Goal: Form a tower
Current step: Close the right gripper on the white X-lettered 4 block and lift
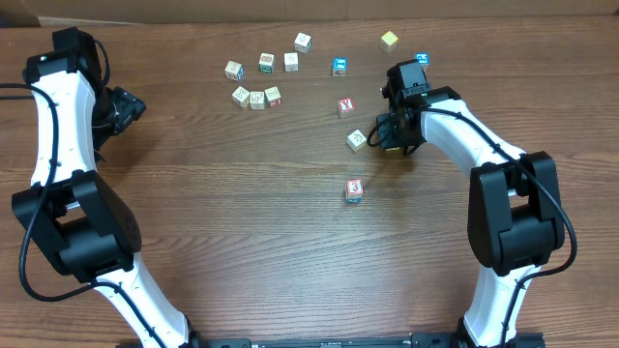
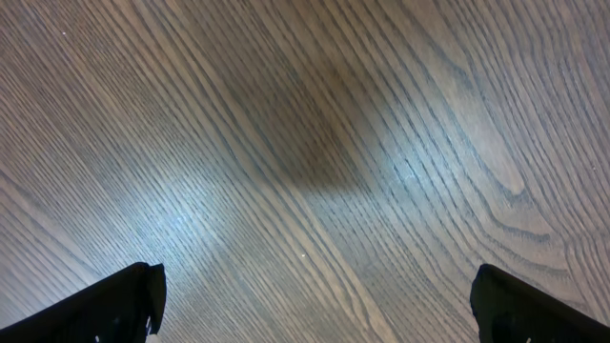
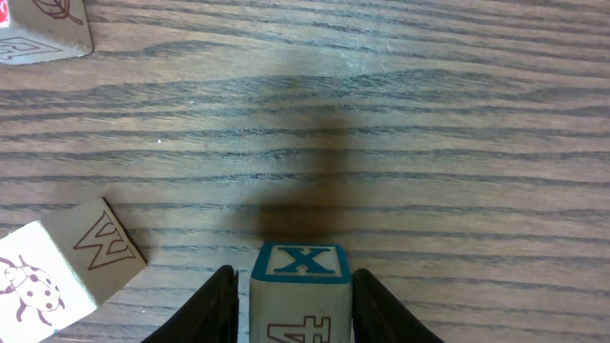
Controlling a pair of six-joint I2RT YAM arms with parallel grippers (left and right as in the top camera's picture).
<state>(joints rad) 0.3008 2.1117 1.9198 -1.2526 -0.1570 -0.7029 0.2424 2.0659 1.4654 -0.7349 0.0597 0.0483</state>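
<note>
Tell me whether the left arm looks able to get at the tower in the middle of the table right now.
Probably yes, at a stretch. The left gripper is open and empty, and only bare table lies between it and the tower; the loose cubes sit farther back, off that line.

Setting: robotics lab bench. Evidence: two white-and-black jointed arms, left arm [image 1: 48, 126] and right arm [image 1: 488, 155], stand at one edge of a bare wood-grain table [image 1: 242, 251], with a black cable [image 1: 21, 242] looped beside the left one. Small wooden alphabet cubes [image 1: 256, 97] lie scattered across the middle and back, some close beside the right fingers. A blue X cube [image 3: 300, 276] sits between the right fingers [image 3: 214, 310].
</note>
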